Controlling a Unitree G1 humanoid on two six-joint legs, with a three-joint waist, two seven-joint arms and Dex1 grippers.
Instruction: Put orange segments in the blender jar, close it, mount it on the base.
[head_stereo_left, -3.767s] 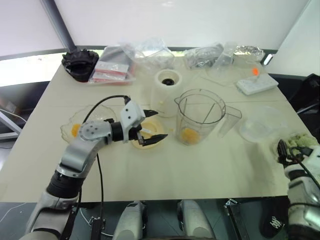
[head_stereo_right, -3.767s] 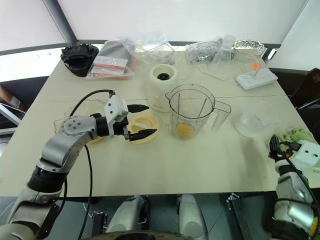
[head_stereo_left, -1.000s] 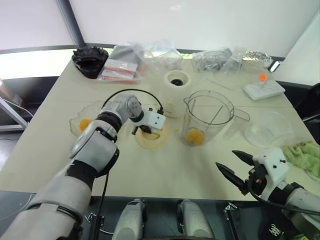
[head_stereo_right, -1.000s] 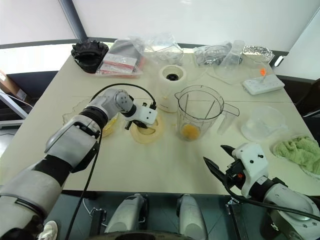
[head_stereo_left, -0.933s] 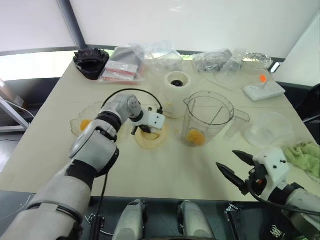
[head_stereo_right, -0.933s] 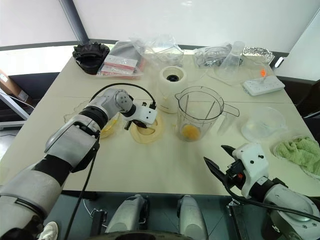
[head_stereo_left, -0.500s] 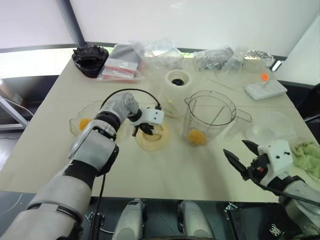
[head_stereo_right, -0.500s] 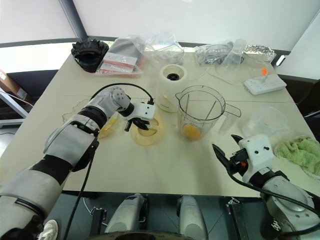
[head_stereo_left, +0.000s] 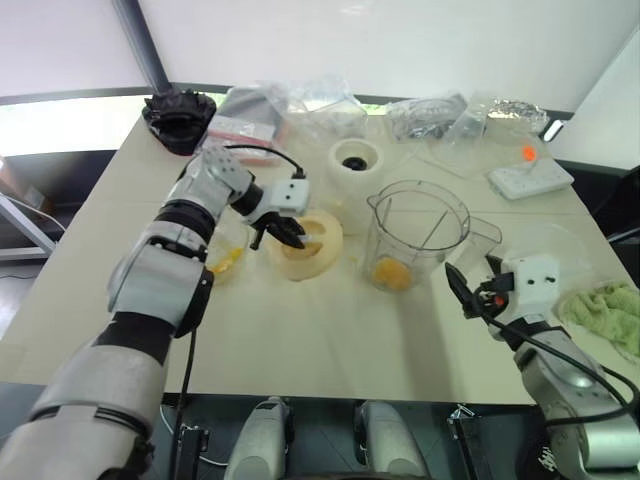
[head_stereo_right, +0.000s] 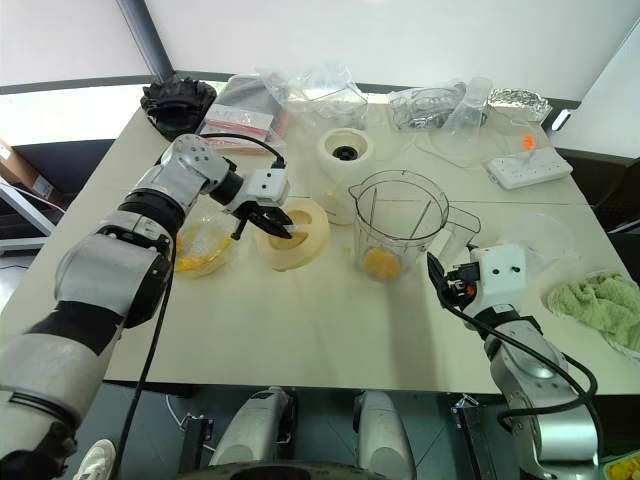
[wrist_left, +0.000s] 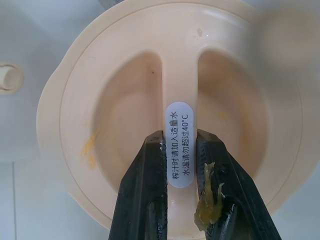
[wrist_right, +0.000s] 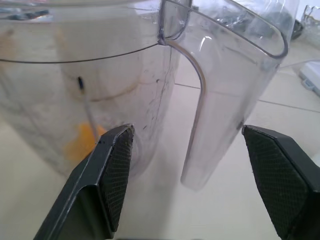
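My left gripper is shut on the raised middle rib of the cream lid, which hangs tilted just above the table, left of the blender jar. The clear jar stands upright with orange segments at its bottom. Behind it stands the cream-white base, dark socket up. My right gripper is open, held level, pointing at the jar's handle from close by without touching it. More orange pieces lie in a shallow glass bowl under my left arm.
Plastic bags and a black object line the table's far edge. A white power strip lies at the back right. A clear round dish and a green cloth sit to the right of my right gripper.
My left gripper has lifted the lid off the table, tilting it. My right gripper has moved forward up to the jar's handle, still open.
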